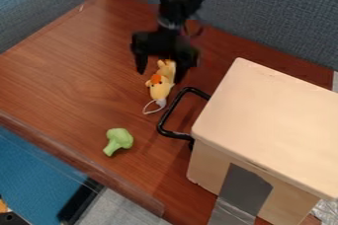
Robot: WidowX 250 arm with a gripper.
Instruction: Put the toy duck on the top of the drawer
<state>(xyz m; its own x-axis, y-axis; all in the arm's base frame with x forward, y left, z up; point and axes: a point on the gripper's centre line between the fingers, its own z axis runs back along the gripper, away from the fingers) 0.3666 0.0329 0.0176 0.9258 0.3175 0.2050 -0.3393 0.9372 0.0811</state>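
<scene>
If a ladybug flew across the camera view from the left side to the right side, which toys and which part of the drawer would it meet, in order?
Green toy broccoli → yellow toy duck → the drawer's pale wooden top.

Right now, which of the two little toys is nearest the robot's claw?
The yellow duck with the orange beak, right at the gripper; the green broccoli lies farther off.
</scene>
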